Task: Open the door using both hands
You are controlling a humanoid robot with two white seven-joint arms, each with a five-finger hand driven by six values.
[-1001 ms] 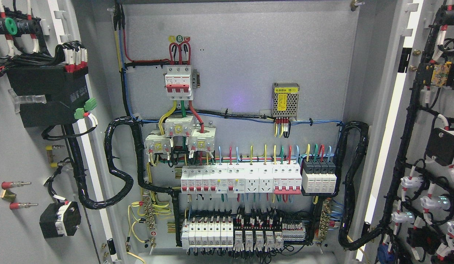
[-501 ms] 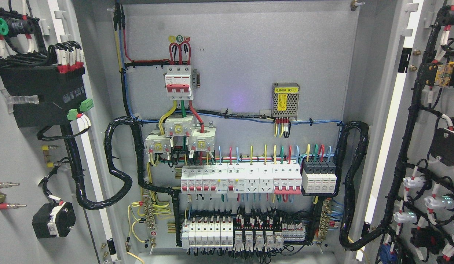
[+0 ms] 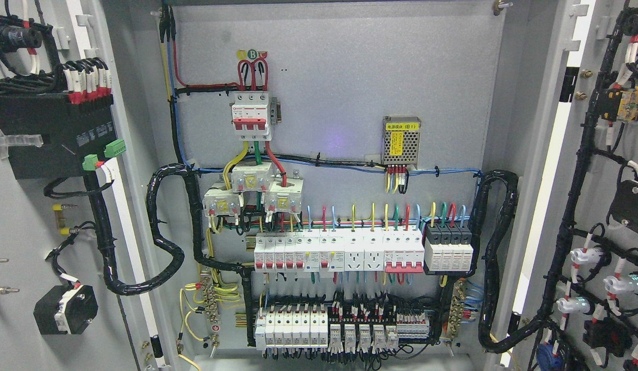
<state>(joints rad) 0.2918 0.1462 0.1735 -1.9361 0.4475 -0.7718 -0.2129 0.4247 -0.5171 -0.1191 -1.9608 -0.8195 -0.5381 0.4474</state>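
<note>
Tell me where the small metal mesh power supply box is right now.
In the head view, the mesh power supply box is mounted right of centre on the back panel, above the long breaker row.

An industrial electrical room or workshop: a grey metal cabinet (image 3: 339,77) stands open, rows of circuit breakers (image 3: 339,252) and coloured wiring below its main switch (image 3: 251,116), cable-laden doors (image 3: 20,232) swung wide either side.

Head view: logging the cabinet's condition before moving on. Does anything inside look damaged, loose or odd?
Nothing stands out. Both doors, left door and right door, stand open; the breakers sit in even rows, and the wiring harness is bundled. No hands show.
</note>
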